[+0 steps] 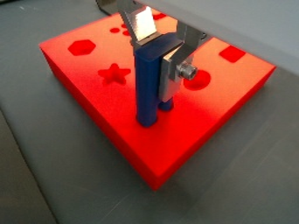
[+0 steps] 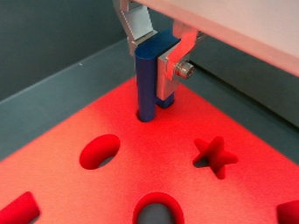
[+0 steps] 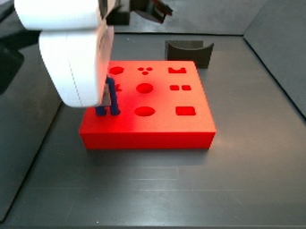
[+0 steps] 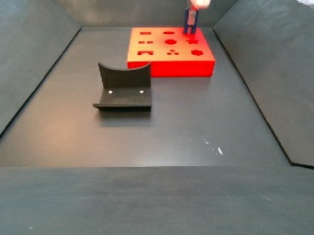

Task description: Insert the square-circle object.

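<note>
The square-circle object (image 1: 149,83), a slender dark-blue peg of two joined bars, stands upright in my gripper (image 1: 158,52). The gripper is shut on its upper part in both wrist views (image 2: 156,52). The peg's (image 2: 149,83) longer bar meets the top of the red block (image 1: 117,109) near one edge and seems to enter it a little. The shorter bar also reaches the surface. In a side view the peg (image 3: 110,97) shows at the red block's (image 3: 149,134) left side, with the fingers partly hidden behind the white arm (image 3: 72,54). The gripper (image 4: 196,5) is far back.
The red block has shaped holes: a star (image 1: 114,74), a hexagon (image 1: 79,47), a circle (image 1: 198,79) and a square (image 1: 232,54). The dark grey curved-top fixture (image 4: 123,89) stands on the floor apart from the red block (image 4: 172,66). Dark walls enclose the floor.
</note>
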